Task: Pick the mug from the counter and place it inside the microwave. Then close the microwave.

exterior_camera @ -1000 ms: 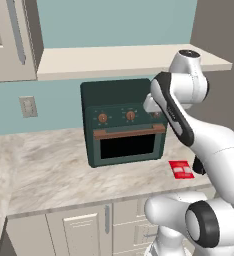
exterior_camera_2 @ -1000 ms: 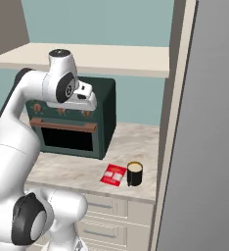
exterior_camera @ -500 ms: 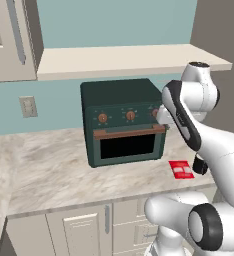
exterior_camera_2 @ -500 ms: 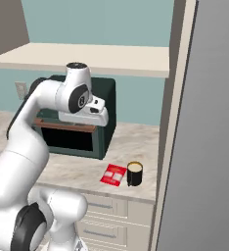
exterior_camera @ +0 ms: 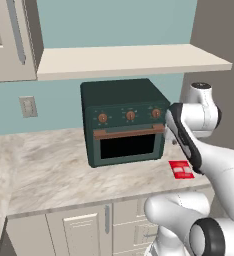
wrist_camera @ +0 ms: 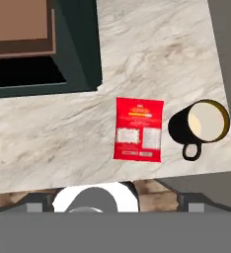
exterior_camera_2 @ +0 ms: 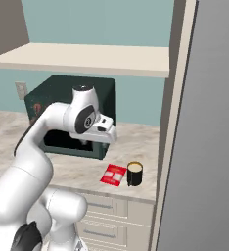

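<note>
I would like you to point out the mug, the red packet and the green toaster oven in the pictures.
mug [wrist_camera: 196, 123], hand view, on its cream inside.
red packet [wrist_camera: 138, 129], hand view, on the middle of its printed face.
green toaster oven [exterior_camera: 124, 100], left base view, on its dark front above the knobs.

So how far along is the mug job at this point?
Nothing looks done yet. The small black mug with a cream inside stands on the marbled beige counter, right beside a flat red packet near the counter's front edge, ungrasped. The hand camera looks down on it from above. Picking, placing in the microwave and closing all remain.
</note>
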You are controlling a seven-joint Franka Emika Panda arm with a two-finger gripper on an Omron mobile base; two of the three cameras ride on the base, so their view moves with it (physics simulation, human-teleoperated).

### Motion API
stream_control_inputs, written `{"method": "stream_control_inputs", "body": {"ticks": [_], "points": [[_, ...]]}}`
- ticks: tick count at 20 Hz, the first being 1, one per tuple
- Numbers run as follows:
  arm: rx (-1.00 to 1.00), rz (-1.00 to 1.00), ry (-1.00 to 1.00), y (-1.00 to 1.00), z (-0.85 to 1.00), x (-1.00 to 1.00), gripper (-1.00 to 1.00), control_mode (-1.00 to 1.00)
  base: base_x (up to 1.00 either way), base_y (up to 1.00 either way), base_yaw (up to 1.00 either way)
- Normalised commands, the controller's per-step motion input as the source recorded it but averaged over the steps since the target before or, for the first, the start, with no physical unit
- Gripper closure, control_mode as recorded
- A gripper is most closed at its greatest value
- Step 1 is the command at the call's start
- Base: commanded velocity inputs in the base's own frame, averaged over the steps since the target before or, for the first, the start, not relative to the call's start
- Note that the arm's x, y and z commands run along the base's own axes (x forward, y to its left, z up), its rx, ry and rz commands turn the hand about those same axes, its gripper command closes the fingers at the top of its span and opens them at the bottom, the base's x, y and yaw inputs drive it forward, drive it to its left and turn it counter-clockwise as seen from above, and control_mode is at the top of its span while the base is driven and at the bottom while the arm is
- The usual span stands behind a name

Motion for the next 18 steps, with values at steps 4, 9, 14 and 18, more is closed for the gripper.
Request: {"method": "stream_control_inputs", "body": {"ticks": [4,9,14,18], "points": [[-0.04,-0.22,0.02,-0.44,-0.06,0.0,-1.0,-1.0,0.0,0.0,0.0],[0.0,-0.23,0.0,-0.4,-0.06,-0.06,-1.0,-1.0,0.0,0.0,0.0],[0.0,-0.24,0.01,-0.37,-0.19,-0.05,-1.0,-1.0,0.0,0.0,0.0],[0.0,-0.1,0.02,-0.24,-0.45,-0.21,-1.0,-1.0,0.0,0.0,0.0]]}}
